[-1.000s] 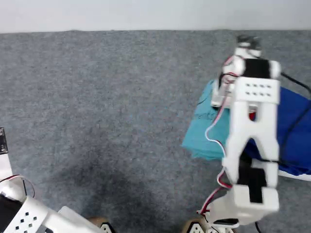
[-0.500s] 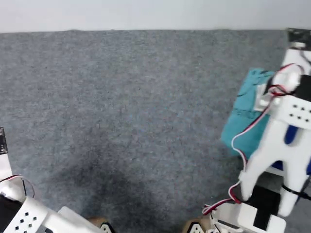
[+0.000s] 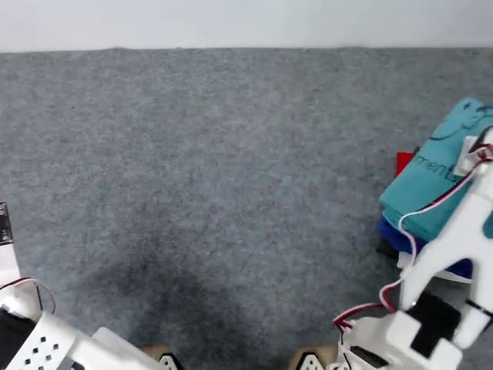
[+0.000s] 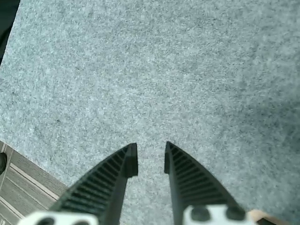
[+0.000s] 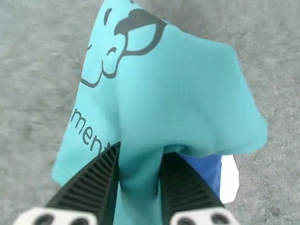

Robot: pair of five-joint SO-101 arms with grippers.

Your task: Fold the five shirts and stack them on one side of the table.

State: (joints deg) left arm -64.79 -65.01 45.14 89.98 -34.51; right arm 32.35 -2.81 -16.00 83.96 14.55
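A folded teal shirt [image 3: 431, 177] with dark print lies on top of a stack at the table's right edge. In the right wrist view my right gripper [image 5: 139, 159] is shut on the teal shirt [image 5: 164, 93], pinching a fold of its cloth. A blue shirt [image 3: 397, 240] and a bit of red cloth [image 3: 404, 163] show under it; the blue shirt [image 5: 201, 171] and some white cloth [image 5: 229, 180] also peek out in the right wrist view. The white right arm [image 3: 447, 262] stands over the stack. My left gripper [image 4: 150, 161] hangs open above bare grey felt, near the table's edge.
The grey felt table [image 3: 216, 169] stretches wide to the left of the stack. A pale wall [image 3: 231, 23] runs along the far edge. The left arm's base [image 3: 46, 343] sits at the near left corner. Wooden floor [image 4: 18, 183] shows past the table edge.
The right arm has swung to the right, carrying the teal shirt from the middle right across to the stack at the right edge. The left arm has not moved.
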